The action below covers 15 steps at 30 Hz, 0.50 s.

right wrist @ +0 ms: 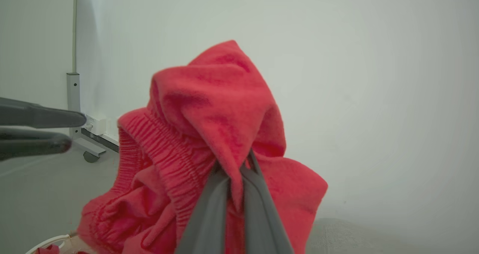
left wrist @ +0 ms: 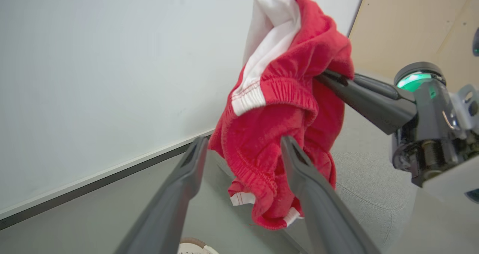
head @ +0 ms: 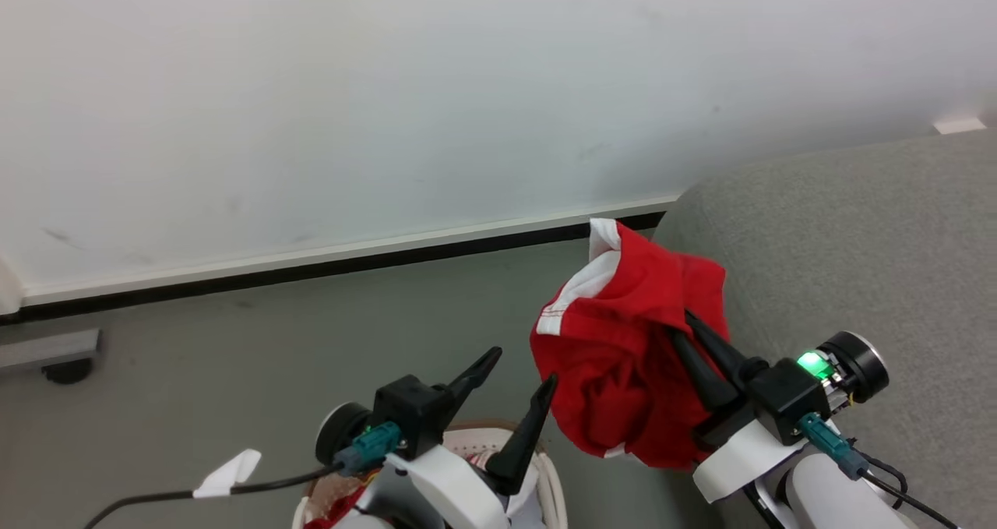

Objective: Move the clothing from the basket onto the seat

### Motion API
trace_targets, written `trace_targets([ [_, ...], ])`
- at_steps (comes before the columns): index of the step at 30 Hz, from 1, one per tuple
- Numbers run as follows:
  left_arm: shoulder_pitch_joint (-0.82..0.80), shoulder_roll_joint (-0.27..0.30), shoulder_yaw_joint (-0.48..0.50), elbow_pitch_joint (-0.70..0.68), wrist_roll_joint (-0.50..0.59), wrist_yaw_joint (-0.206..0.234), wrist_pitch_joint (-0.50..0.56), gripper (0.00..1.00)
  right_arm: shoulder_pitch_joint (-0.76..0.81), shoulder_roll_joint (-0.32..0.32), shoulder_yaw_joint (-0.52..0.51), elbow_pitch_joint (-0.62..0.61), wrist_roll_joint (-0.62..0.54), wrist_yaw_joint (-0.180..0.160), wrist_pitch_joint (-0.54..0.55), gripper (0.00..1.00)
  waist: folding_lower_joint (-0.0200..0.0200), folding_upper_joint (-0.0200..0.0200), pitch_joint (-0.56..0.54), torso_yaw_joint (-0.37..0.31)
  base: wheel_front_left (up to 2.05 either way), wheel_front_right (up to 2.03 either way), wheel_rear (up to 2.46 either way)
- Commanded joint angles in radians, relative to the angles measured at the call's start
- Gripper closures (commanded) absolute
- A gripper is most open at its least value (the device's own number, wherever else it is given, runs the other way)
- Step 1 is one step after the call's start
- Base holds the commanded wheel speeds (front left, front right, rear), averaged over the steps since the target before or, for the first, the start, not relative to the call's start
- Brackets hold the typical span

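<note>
A red garment (head: 615,342) with white stripes hangs in the air, bunched up, with my right gripper (head: 679,325) shut on its fabric beside the grey sofa (head: 849,233). The right wrist view shows the two fingers pinched together in the cloth (right wrist: 213,108). My left gripper (head: 520,375) stands open and empty just left of the garment, above the basket (head: 551,486) at the bottom edge. More red cloth (head: 336,512) lies in the basket. In the left wrist view the garment (left wrist: 277,97) hangs beyond my open fingers (left wrist: 194,164), apart from them.
A white wall with a black baseboard (head: 311,268) runs behind the grey floor. A grey stand foot with a caster (head: 62,367) sits at the far left. A cable with a white tag (head: 230,470) trails from my left wrist.
</note>
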Motion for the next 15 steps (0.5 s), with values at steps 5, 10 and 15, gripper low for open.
trace_targets([
  [5,0.006,-0.009,-0.019,0.012,0.002,-0.002,-0.027,0.0,0.038,-0.04,-0.045,-0.034,0.005,-0.002,0.0,1.0,0.0,-0.0001,0.032,-0.098,0.0,0.0,0.0],
  [10,-0.009,-0.021,-0.045,0.021,0.012,-0.01,-0.053,0.0,0.078,-0.067,-0.093,-0.075,0.005,-0.002,0.0,1.0,0.0,-0.0001,0.057,-0.163,0.0,0.0,0.0],
  [15,-0.02,-0.037,-0.074,0.033,0.016,-0.018,-0.08,0.0,0.13,-0.084,-0.146,-0.123,0.012,-0.002,0.0,1.0,0.0,-0.0001,0.085,-0.217,0.0,0.0,0.0],
])
